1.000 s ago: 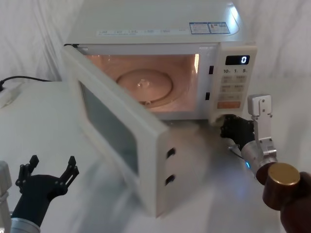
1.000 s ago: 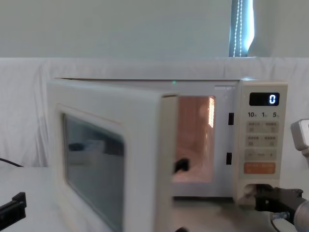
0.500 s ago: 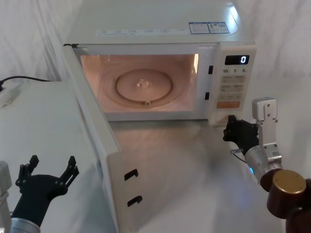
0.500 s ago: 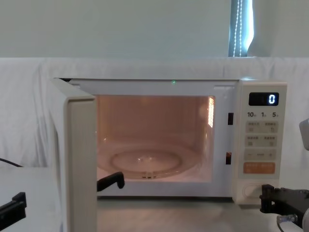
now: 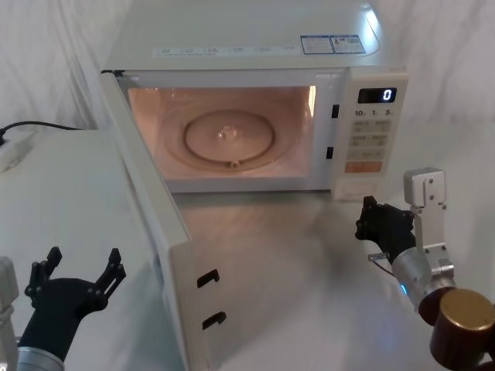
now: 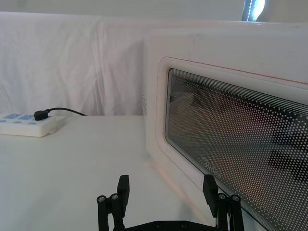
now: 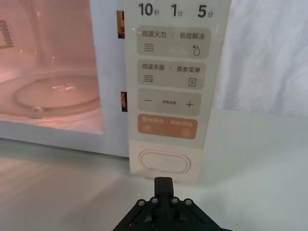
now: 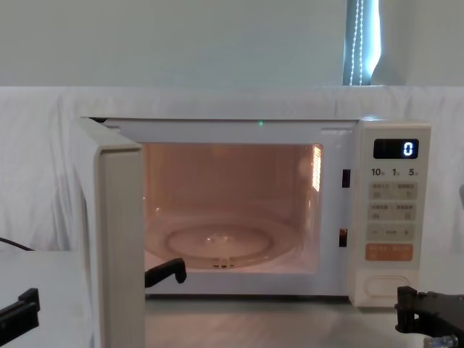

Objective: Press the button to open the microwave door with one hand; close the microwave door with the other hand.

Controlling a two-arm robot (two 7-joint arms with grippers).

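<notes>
The microwave door [image 5: 158, 232] stands swung wide open to the left, its latch edge toward me. In the left wrist view its dark window [image 6: 231, 144] faces the camera, and in the chest view it is edge-on [image 8: 119, 239]. The button [image 7: 163, 161] is the cream pill at the foot of the control panel [image 8: 384, 286]. My right gripper [image 5: 368, 218] is shut and hovers a short way in front of the button without touching it; its tip [image 7: 163, 183] points at it. My left gripper [image 5: 82, 264] is open, low at the near left, outside the door [image 6: 166, 185].
The lit cavity holds a glass turntable [image 5: 229, 137]. A white power strip [image 6: 26, 126] with a black cable [image 5: 39, 126] lies at the far left of the table. White cloth hangs behind the microwave [image 8: 217, 101]. Bare tabletop lies in front of the cavity.
The door has swung from half open to fully open. My right gripper has drawn back from the button toward me. The left gripper has stayed put.
</notes>
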